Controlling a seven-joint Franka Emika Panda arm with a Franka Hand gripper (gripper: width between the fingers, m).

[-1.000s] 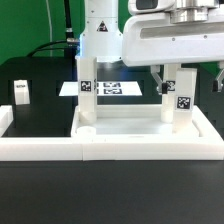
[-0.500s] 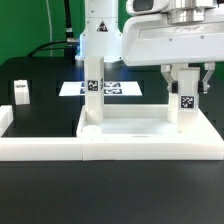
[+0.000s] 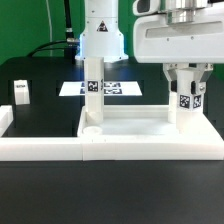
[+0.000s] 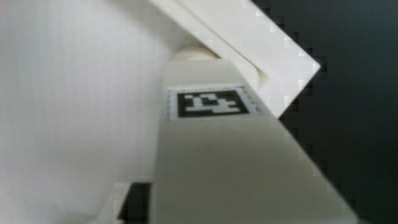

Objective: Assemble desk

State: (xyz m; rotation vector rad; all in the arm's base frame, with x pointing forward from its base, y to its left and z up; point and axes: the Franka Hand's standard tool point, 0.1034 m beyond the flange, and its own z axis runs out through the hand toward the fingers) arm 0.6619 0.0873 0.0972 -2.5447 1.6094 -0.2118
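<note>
The white desk top [image 3: 135, 122] lies on the black table with its raised rim up. Two tagged square legs stand upright in it: one in the corner on the exterior view's left [image 3: 92, 95], one in the corner on the right [image 3: 186, 102]. My gripper [image 3: 186, 82] is above the right leg, a finger on each side of its upper part, pressed against it. In the wrist view this leg [image 4: 222, 150] fills the frame with its tag facing the camera, and the desk top's rim [image 4: 249, 45] is beyond it. A third leg [image 3: 20, 92] lies loose at the far left.
The long white border rail [image 3: 60, 148] runs along the front and turns back at the left [image 3: 6, 118]. The marker board [image 3: 112, 88] lies flat behind the desk top. The robot's white base [image 3: 100, 35] stands at the back.
My gripper has closed around the right leg's top. The right leg has turned.
</note>
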